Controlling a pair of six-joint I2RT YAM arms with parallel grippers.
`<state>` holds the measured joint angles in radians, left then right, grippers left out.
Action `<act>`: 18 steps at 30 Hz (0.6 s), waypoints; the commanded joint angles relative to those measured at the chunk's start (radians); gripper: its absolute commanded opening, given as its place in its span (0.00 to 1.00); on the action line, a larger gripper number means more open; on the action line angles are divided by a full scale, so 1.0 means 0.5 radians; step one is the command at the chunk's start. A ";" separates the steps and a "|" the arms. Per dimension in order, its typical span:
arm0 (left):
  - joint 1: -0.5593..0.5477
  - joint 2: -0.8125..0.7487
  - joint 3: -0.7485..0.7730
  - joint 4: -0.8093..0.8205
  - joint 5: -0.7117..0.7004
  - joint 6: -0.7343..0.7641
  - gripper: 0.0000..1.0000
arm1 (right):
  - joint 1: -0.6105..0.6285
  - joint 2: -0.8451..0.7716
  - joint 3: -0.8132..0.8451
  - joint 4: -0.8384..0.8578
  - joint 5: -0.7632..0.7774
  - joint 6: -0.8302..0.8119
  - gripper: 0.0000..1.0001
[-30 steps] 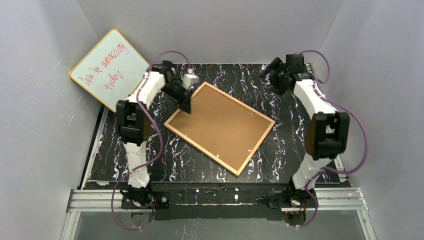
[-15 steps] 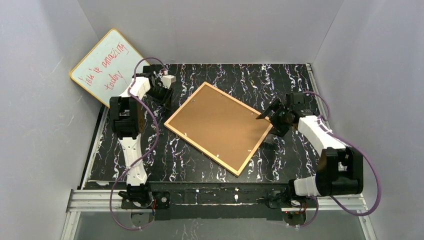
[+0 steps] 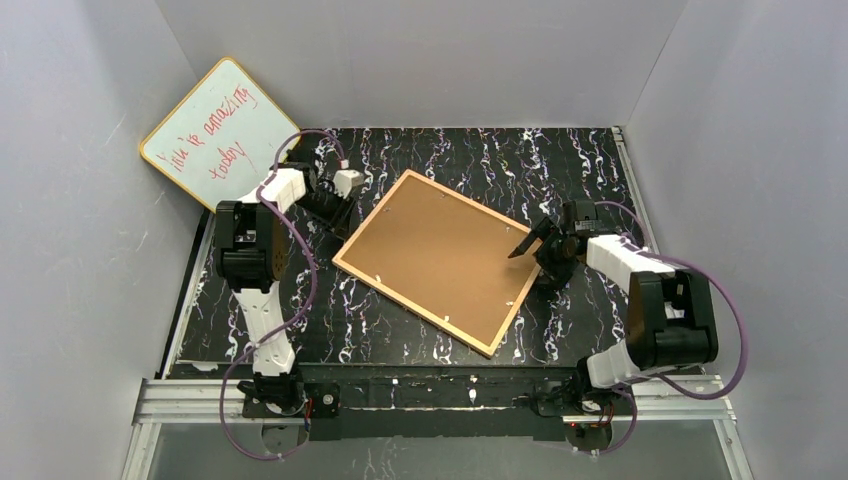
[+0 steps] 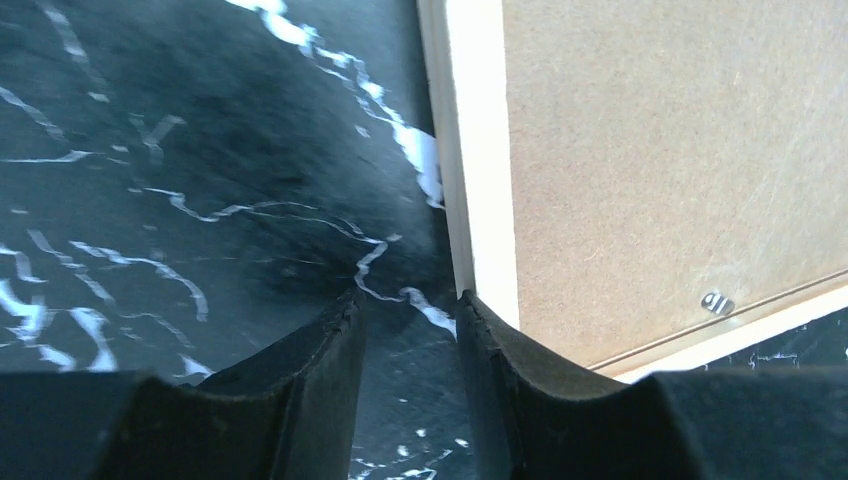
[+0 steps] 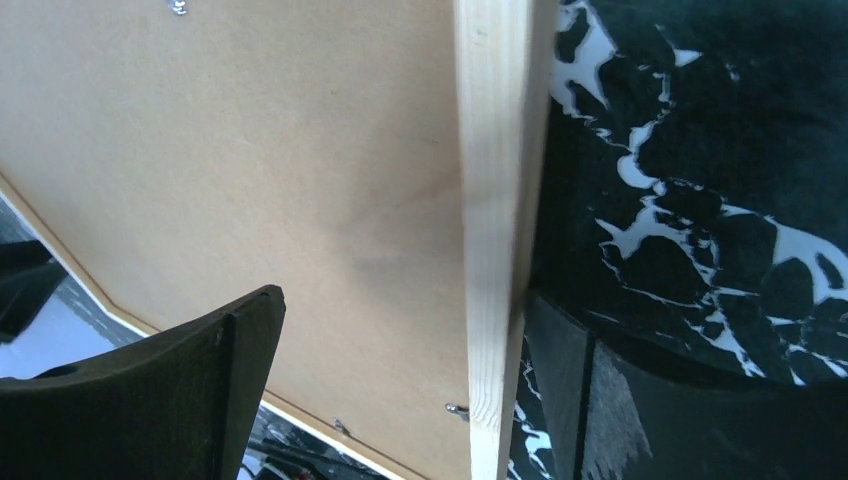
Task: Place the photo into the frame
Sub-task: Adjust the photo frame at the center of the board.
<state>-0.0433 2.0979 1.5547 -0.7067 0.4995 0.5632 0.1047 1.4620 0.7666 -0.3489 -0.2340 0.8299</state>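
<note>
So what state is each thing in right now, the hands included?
frame, lying back up on the table.
backing board, seated in the frame.
photo, not visible.
whiteboard, propped up at the far left, red writing on it.
left hand, partly open, empty, beside the frame's edge.
right hand, wide open, straddling the frame's right edge, not gripping.

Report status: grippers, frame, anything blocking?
Left gripper open, empty, at the frame's left side. Right gripper open, straddling the frame's right edge. Frame flat, backing board up, covering the opening; photo not in sight.
</note>
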 commanded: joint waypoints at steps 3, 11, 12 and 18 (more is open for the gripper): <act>-0.209 -0.121 -0.359 -0.257 0.037 0.150 0.38 | -0.071 0.226 0.205 0.160 0.046 -0.067 0.99; -0.413 -0.301 -0.580 -0.441 0.191 0.287 0.38 | -0.248 0.553 0.704 0.055 0.093 -0.140 0.99; -0.409 -0.310 -0.567 -0.473 0.178 0.303 0.38 | -0.255 0.572 0.762 0.004 0.130 -0.152 0.99; -0.183 -0.276 -0.318 -0.676 0.386 0.333 0.38 | -0.239 0.455 0.914 -0.058 0.245 -0.137 0.99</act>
<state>-0.2253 1.9476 1.3113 -0.9306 0.5777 0.7036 -0.0254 1.7592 1.1656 -0.3611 -0.1394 0.7559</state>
